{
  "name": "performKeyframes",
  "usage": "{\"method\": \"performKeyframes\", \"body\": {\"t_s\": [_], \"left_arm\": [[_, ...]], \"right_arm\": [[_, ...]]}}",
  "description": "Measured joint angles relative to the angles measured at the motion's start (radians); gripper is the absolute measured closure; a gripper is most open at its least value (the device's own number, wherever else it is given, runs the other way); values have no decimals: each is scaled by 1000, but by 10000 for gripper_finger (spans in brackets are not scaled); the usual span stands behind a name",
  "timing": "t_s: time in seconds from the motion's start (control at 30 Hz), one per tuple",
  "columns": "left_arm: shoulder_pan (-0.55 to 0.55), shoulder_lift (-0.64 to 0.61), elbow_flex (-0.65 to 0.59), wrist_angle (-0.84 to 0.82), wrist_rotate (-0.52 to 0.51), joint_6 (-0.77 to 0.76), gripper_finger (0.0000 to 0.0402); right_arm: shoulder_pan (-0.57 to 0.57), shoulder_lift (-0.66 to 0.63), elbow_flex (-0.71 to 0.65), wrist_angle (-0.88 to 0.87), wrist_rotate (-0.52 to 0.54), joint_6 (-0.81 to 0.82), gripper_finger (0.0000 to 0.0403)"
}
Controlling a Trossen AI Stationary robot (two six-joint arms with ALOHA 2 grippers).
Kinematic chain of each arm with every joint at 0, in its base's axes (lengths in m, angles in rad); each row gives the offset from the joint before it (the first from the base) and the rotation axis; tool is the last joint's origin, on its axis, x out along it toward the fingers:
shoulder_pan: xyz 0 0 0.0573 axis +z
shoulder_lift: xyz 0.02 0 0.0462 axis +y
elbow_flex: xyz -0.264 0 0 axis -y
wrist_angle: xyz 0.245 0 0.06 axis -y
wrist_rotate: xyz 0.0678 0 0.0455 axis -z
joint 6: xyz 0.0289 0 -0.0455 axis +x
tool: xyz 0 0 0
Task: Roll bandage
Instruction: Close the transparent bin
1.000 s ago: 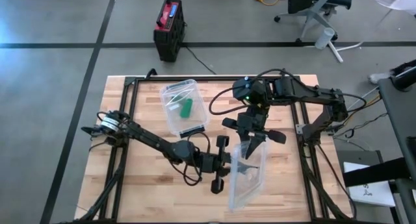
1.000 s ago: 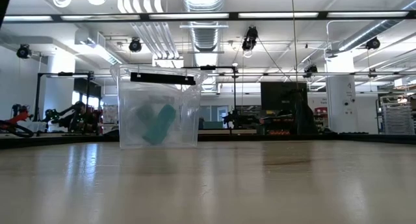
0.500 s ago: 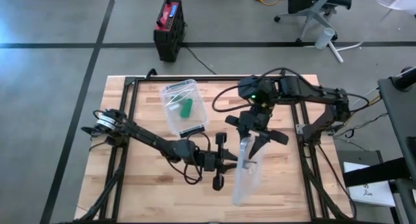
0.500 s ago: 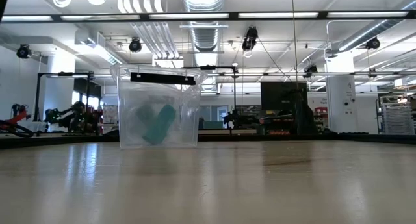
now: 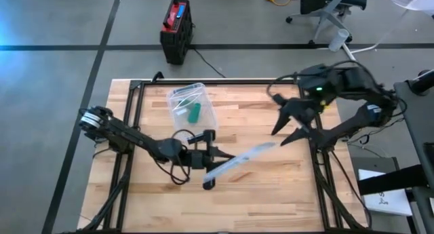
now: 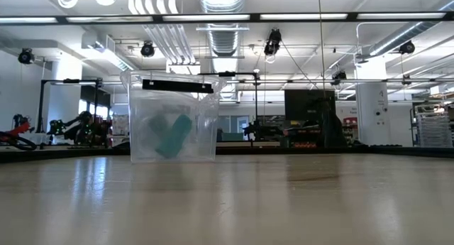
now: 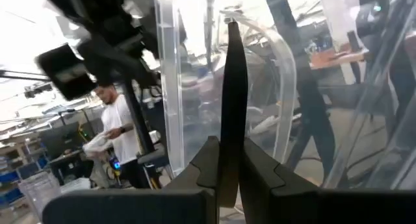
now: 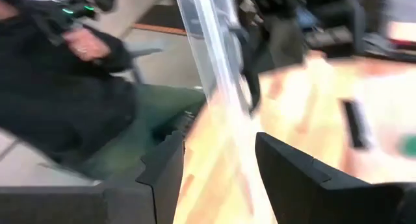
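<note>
A clear plastic box stands on the wooden table at the far left of middle, with a green bandage inside it. The low view shows the same box and bandage. My left gripper is near the table's middle, shut on a clear plastic lid. The lid is seen edge-on and slants toward the right. My right gripper stands open off the lid's right end, toward the far right, and touches nothing. My left gripper pinches the clear lid's edge between its two fingers, near the middle of the lid's length. The fingers come about level from the table's left side and lie along the lid. The lid stands on edge and reaches out past the fingertips toward the right.
A red and black case sits on the floor beyond the table's far edge, with an office chair farther right. Black frame rails run along the table's sides. A person stands in the room beyond.
My right gripper has let go of the lid and opened. It has drawn back up toward the table's far right. My left gripper has pulled toward the table's left with the lid. The lid has tipped from broadside to edge-on, and its free end has swung toward the right.
</note>
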Motion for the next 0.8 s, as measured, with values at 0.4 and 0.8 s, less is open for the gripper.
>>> {"method": "performKeyframes", "body": {"t_s": [0.4,0.8], "left_arm": [[39,-336,33,-709,-133,78,384],[270,-348,501,-1743,-201,285,384]], "right_arm": [[0,-207,-233,23,316,153,219],[-42,-236,-547,177,633,112,219]]}}
